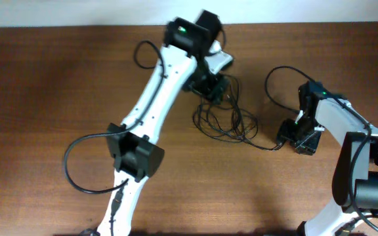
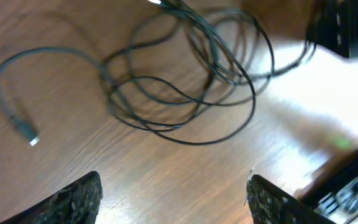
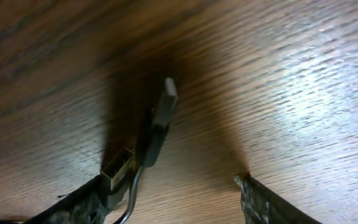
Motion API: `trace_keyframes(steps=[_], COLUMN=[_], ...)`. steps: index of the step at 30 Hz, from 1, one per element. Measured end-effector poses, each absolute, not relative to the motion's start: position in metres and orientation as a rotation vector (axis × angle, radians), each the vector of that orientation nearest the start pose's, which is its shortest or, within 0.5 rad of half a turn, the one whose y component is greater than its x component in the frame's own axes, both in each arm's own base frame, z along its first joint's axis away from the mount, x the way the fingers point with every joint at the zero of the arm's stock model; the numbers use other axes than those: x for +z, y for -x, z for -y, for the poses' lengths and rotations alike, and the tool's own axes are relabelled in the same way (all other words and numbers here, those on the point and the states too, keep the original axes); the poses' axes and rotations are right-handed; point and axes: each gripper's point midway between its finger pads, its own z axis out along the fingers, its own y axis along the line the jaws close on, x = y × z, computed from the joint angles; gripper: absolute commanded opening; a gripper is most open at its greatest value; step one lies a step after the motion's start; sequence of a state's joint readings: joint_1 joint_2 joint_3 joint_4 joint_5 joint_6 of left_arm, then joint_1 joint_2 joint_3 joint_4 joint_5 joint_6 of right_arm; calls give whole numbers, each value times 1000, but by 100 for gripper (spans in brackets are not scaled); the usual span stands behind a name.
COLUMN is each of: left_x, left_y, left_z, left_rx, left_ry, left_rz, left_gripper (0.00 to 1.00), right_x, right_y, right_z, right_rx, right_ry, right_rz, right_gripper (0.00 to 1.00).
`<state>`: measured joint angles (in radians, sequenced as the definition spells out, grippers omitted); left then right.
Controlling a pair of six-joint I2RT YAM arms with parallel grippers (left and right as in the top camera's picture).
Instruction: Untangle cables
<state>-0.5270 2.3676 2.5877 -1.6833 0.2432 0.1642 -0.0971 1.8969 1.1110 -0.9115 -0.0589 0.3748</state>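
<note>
**A:** Which step are we on?

**B:** Between grips, we judge. At the left of the overhead view our left arm (image 1: pixel 153 98) reaches diagonally to the upper middle. The left fingers (image 1: pixel 210 86) hang spread wide there, holding nothing, over the top edge of the cables (image 1: pixel 227 121).

**A:** And the cables themselves?

**B:** They lie in overlapping loops on the surface (image 1: pixel 44 78) at mid-frame, their crossings not yet pulled apart. One strand runs toward the lower right.

**A:** To our other side?

**B:** Yes. Our right arm (image 1: pixel 336 118) bends in from the right edge with its wrist low. The right fingers (image 1: pixel 298 139) are parted. Two plug ends (image 3: pixel 166 102) lie on the wood beside one finger, and as far as we can see neither is clamped.

**A:** Next?

**B:** We need a fine pinch on a single outer strand. Then we draw it clear while the plug ends are pinned.
</note>
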Motion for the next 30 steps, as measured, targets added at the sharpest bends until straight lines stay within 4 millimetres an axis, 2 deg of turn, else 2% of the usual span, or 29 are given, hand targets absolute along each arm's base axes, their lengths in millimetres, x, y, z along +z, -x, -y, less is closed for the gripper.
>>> trace_keyframes(steps=[4, 6, 11, 15, 20, 22, 24, 26, 30], left_x=[157, 148, 100, 65, 59, 59, 58, 56, 54], left_y=[-351, -342, -326, -321, -302, -293, -290, -292, -302], left_z=[289, 292, 290, 307, 349, 363, 377, 384, 386], left_rx=[-372, -365, -418, -444, -455, -453, -429, -366, -235], left_ry=[-1342, -1436, -1555, -1609, -1728, -1770, -1783, -1767, -1690], left_rz=[-2799, -2789, -2847, -2805, -2667, -2622, -2572, -2552, -2556], left_gripper=[77, 77, 77, 77, 76, 73, 64, 60, 59], right_x=[-11, -11, -11, -11, -11, -11, -11, -11, -11], right_y=[-290, -291, -292, -292, -292, -292, -292, -292, -292], right_z=[29, 31, 30, 30, 30, 30, 30, 30, 30], right_rx=[96, 113, 130, 131, 132, 132, 132, 132, 133], right_ry=[-837, -850, -852, -852, -851, -852, -852, -851, -851], right_rz=[-3155, -3147, -3144, -3144, -3144, -3143, -3143, -3143, -3143], right_gripper=[73, 73, 73, 74, 74, 74, 74, 74, 74])
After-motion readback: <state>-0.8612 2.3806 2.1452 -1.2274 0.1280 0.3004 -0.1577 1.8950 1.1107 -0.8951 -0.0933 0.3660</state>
